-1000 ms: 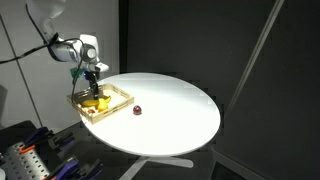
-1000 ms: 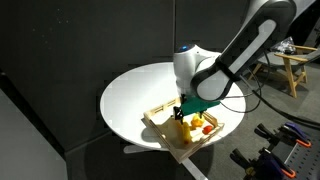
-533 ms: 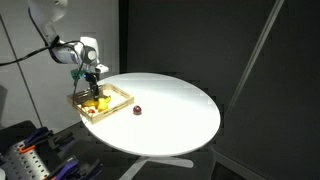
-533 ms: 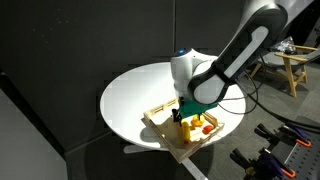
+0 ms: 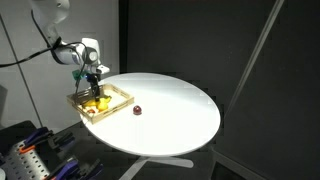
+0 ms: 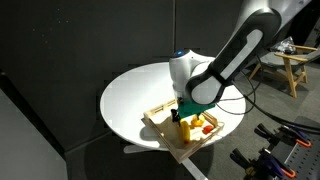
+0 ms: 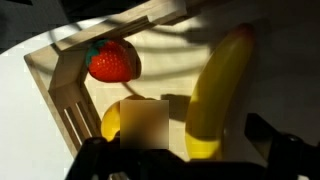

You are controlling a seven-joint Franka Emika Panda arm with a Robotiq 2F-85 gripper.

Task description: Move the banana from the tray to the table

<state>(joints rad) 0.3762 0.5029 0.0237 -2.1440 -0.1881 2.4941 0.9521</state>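
Hand (image 5: 93,86) hangs over tray (image 5: 110,111), wide open, empty. Banana (image 7: 218,90) lies in the tray between the jaws. Round yellow fruit (image 7: 145,125) crowds its eight o'clock side, strawberry (image 7: 112,62) at ten. Risk: a finger lands on the round fruit and the curved fruit rolls out.

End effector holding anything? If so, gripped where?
Nothing held yet. The end effector is open over the tray, straddling one end of the banana.
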